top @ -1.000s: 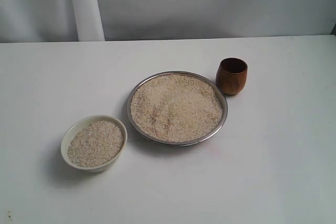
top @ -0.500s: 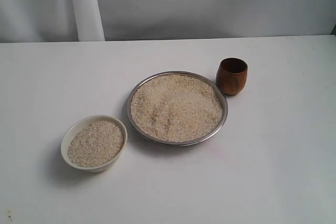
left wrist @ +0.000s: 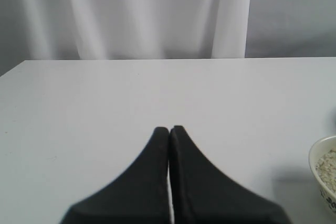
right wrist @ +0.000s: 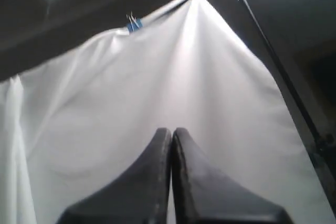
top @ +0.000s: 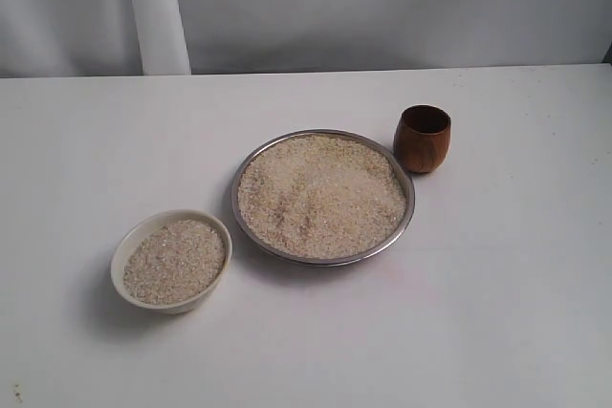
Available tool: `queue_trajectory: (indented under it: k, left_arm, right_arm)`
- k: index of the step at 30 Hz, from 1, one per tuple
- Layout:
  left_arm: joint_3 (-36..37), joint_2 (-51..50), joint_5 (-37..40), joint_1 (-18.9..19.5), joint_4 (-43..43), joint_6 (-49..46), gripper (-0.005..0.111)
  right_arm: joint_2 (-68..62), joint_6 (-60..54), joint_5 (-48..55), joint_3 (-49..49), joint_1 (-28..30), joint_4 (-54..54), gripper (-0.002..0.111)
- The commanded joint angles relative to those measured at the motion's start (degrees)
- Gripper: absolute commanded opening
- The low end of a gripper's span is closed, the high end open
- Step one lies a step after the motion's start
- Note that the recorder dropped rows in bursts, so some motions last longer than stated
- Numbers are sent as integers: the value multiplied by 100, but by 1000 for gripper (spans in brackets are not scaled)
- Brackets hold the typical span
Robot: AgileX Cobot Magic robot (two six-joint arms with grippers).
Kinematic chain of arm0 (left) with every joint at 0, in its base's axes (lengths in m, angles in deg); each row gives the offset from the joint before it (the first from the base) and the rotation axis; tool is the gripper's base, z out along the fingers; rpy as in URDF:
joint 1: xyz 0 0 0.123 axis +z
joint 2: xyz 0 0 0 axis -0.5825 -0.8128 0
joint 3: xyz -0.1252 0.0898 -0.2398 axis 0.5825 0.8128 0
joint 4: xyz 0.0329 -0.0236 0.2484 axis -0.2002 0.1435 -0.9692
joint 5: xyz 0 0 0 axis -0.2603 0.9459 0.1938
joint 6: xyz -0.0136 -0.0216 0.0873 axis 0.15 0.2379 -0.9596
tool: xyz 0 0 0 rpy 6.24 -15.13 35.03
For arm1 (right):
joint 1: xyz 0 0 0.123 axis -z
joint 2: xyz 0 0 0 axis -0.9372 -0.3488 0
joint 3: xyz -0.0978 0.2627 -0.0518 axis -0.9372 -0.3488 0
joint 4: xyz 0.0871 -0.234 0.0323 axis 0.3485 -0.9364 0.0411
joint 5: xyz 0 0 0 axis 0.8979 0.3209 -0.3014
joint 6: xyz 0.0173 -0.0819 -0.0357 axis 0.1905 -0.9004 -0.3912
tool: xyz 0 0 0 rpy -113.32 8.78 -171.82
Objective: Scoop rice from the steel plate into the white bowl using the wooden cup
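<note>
From the outside camera, the plate point(top: 232, 200) sits in the middle of the table point(top: 516, 322), spread with rice point(top: 320, 196) almost out to its thin rim. The cup point(top: 422, 140) stands upright just beside the plate's far right rim, mouth up; I cannot tell whether the two touch. The bowl point(top: 163, 303) is near the plate's front left, apart from it, and already holds rice close to its rim. No arm shows in this view, and the cup is untouched.

In the left wrist camera, the left gripper point(left wrist: 169, 129) hangs over bare table with its two dark fingers pressed together and nothing between them. The bowl's rim point(left wrist: 314, 161) just shows at the picture's edge; the plate is out of sight.

In the right wrist camera, the right gripper point(right wrist: 171, 131) is also clenched on nothing. It points at a white cloth point(right wrist: 199, 77) held by a blue clip point(right wrist: 134, 23), with none of the dishes visible.

Risks, as I judge them: the round-sided cup could roll if clipped by clenched fingers. A deep scoop could push grains over the plate's low rim. The bowl looks full enough to overflow.
</note>
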Motion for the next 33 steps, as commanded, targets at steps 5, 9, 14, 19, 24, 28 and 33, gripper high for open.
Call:
queue_trajectory:
  k: [5,9,14,19,24,28,33]
  left_arm:
    - [9,14,-33,-15,-2,22,0]
    - [9,14,-33,-15,-2,22,0]
    - [9,14,-33,-15,-2,22,0]
    - [9,14,-33,-15,-2,22,0]
    - [9,14,-33,-15,-2,22,0]
    - [9,14,-33,-15,-2,22,0]
    - [9,14,-33,-15,-2,22,0]
  right_arm:
    - [-2276,-514,3204,2810,-481,-1177,0]
    - [-3191,-1931,4401,3806,-982,-893,0]
    - [-4276,-3549,5486,4630,-1271,150,0]
    - [-5245,-3867,5597,4765,-1285,516,0]
    - [-6180,-3867,5210,4743,-1285,1012,0]
    - [-7102,-3884,4643,4743,-1285,1266,0]
    - [-8041,-4160,3982,4743,-1306,1266,0]
